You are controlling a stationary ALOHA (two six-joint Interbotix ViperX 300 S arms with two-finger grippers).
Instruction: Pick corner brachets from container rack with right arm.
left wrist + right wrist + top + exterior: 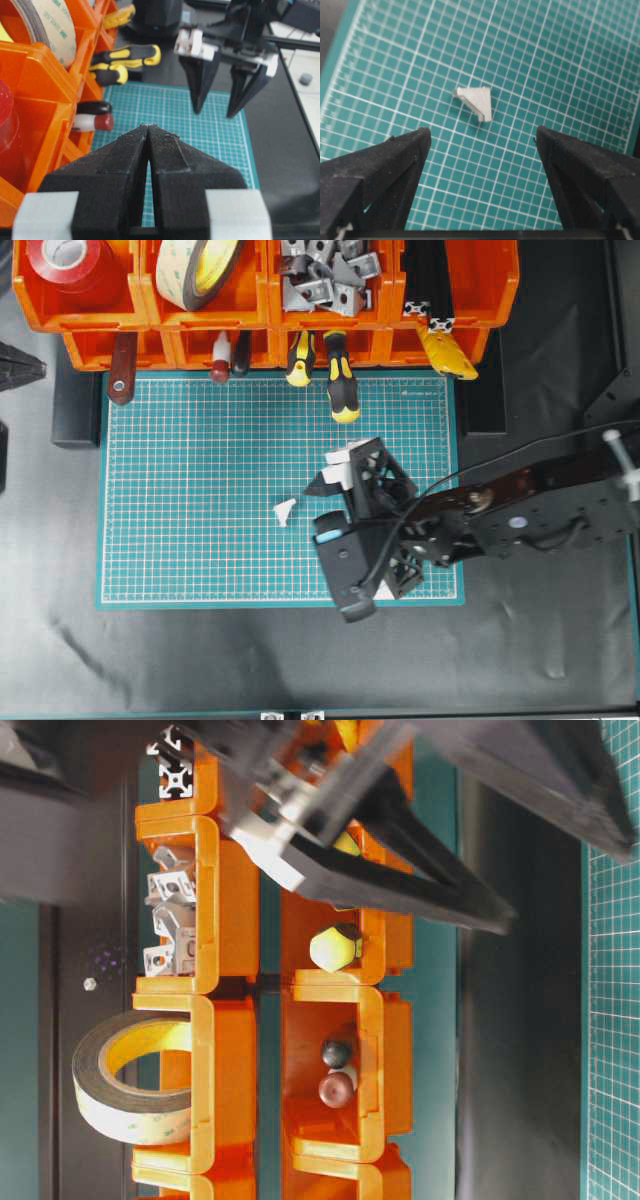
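Metal bracket [475, 102] on mat [560, 60] is judged stiff, light; flat faces suit gripping. Right pincer [480, 150] is spread, empty.

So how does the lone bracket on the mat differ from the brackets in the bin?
The lone bracket lies alone on the green cutting mat, apart from everything; the brackets in the bin are heaped, touching each other. It reads near-white; they look grey with visible holes. Both are small triangular metal pieces.
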